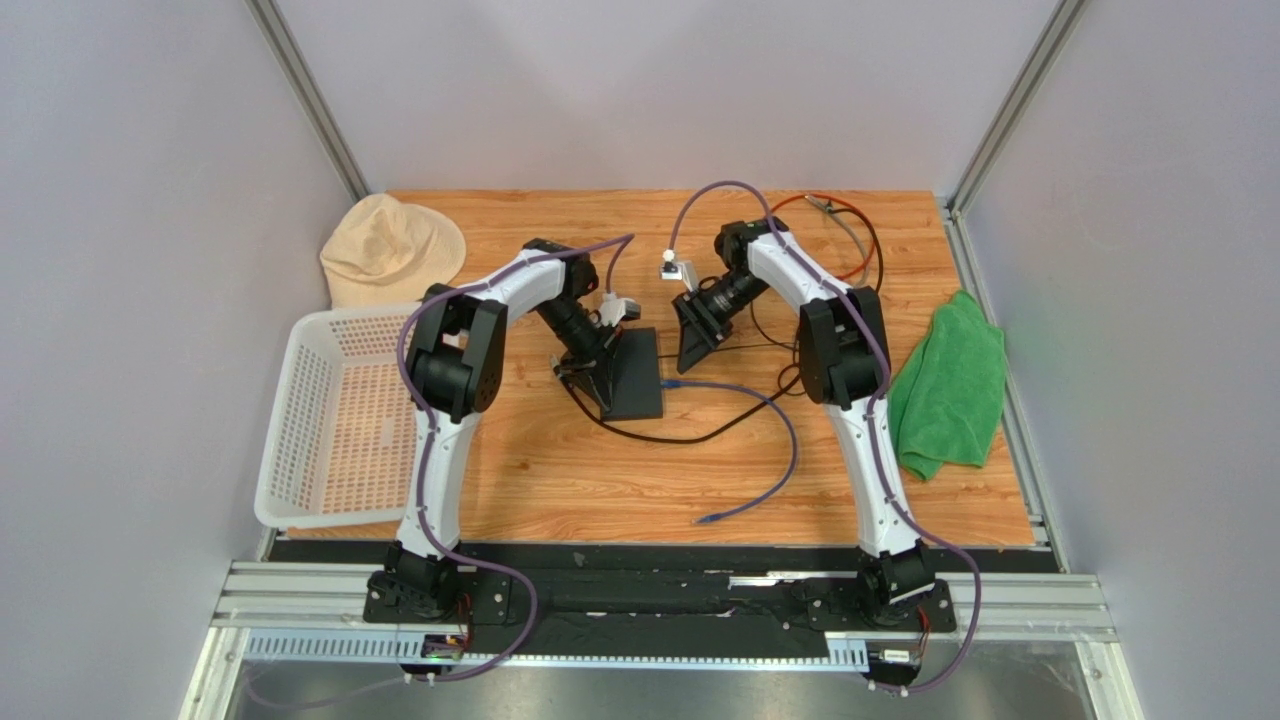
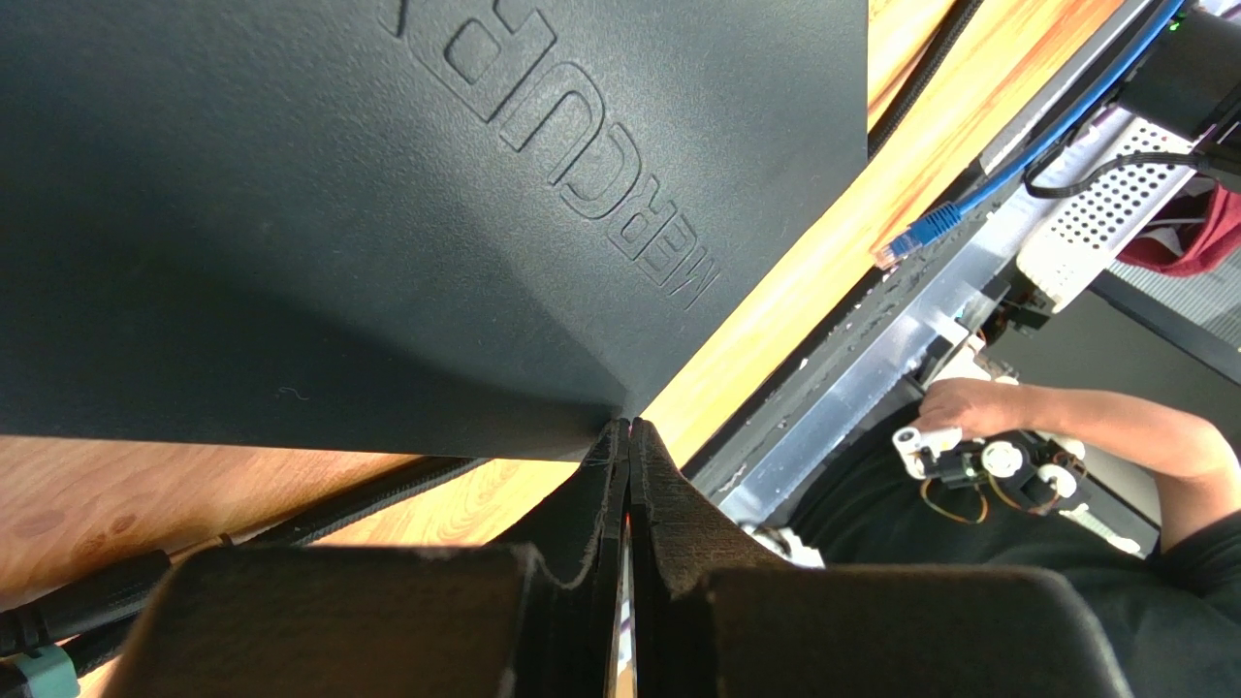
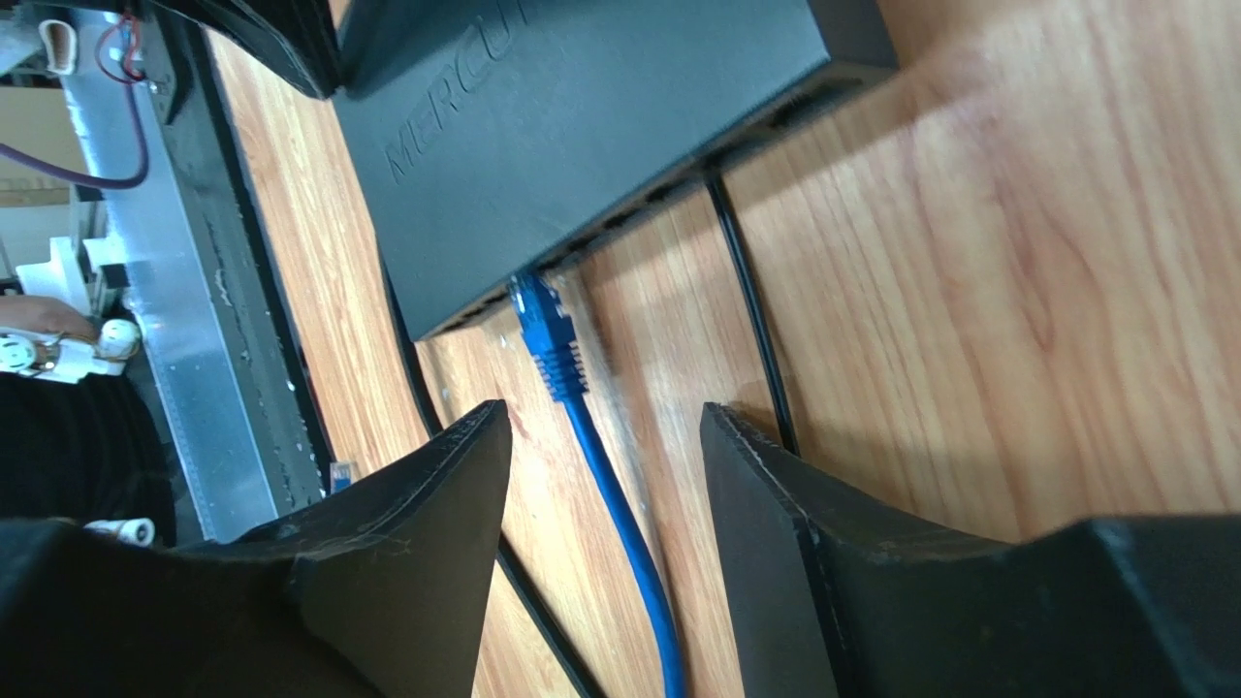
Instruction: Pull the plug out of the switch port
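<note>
The switch (image 1: 634,375) is a flat black box lying mid-table. The blue plug (image 3: 545,332) sits in the switch port (image 3: 513,295) on the box's long edge; it also shows in the top view (image 1: 667,386). Its blue-purple cable (image 1: 781,450) loops toward the front, with a loose end (image 2: 918,233). My right gripper (image 3: 605,422) is open just short of the plug, the cable running between its fingers; it also shows in the top view (image 1: 694,342). My left gripper (image 2: 629,426) is shut, empty, its tips against the switch's (image 2: 364,218) left corner.
A white basket (image 1: 338,420) stands at the left edge, a beige hat (image 1: 388,248) behind it. A green cloth (image 1: 950,387) lies at the right. A black cable (image 1: 676,435) runs from under the switch. More cables (image 1: 842,225) lie at the back right.
</note>
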`<action>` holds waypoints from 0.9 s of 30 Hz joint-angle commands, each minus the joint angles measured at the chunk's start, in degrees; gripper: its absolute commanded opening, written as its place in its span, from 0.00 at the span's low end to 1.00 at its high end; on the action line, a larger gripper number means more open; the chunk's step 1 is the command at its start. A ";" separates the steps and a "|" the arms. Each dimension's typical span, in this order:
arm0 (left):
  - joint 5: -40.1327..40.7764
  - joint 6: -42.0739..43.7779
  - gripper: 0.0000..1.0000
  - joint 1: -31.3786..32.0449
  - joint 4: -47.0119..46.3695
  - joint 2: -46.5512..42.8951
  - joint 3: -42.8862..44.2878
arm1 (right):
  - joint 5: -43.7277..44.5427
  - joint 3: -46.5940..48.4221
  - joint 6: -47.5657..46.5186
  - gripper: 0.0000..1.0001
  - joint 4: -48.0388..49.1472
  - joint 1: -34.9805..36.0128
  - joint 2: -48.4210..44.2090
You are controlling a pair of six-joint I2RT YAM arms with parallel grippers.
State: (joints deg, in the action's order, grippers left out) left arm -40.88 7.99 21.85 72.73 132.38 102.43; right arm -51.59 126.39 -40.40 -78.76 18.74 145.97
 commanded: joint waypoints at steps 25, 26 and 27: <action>9.33 3.17 0.07 0.57 -5.67 2.45 -1.18 | -0.17 2.55 5.33 0.39 -6.93 5.25 7.22; 9.33 3.17 0.07 0.57 -5.76 2.53 -1.18 | -0.09 2.55 5.16 0.38 -7.02 5.16 7.22; 9.33 3.26 0.07 0.57 -5.67 2.54 -1.18 | 0.00 2.46 4.98 0.37 -7.19 5.16 7.22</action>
State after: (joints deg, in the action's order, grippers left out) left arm -40.77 8.01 21.96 72.77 132.38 102.43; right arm -56.62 129.05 -34.94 -79.68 23.14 150.54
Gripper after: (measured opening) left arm 0.067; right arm 0.391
